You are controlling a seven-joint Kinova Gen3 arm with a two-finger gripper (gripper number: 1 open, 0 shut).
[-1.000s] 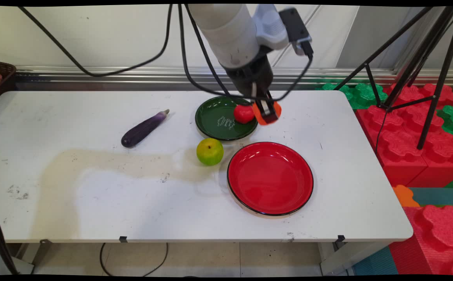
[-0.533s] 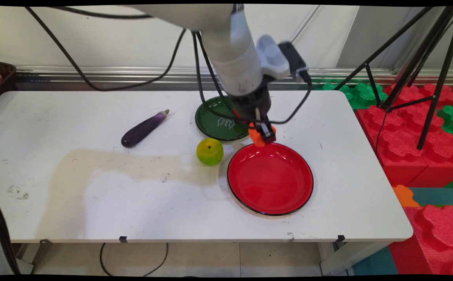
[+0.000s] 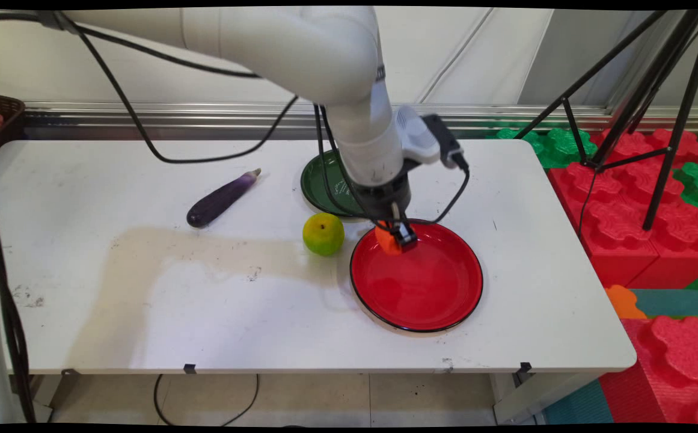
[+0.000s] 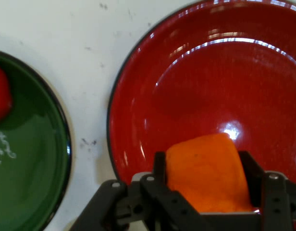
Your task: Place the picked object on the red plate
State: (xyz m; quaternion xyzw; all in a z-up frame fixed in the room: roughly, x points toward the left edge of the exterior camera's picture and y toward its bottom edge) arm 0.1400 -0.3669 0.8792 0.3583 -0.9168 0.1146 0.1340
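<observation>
My end effector (image 3: 398,238) was closed on an orange block (image 3: 387,240), its two black fingers (image 4: 160,168) pressed against the block's opposite sides; the hand view showed the block (image 4: 205,172) as a matte, rounded-cornered chunk filling the gap between them. I held it just above the far-left rim of the red plate (image 3: 439,300), a round, glossy dish with a thin black edge (image 4: 196,72). Beyond the red plate lay a glossy dark green plate (image 3: 318,186) of the same shape, carrying a smooth red fruit (image 4: 0,98) seen only at the hand view's left edge. Just left of the red plate sat a round yellow-green apple (image 3: 323,233), and farther left a slender, shiny purple eggplant (image 3: 222,198), all on the scuffed white desk (image 3: 144,313). One second before, I had held the block beside the red fruit at the green plate's right edge; since then I had carried it nearer and lower, to the red plate.
</observation>
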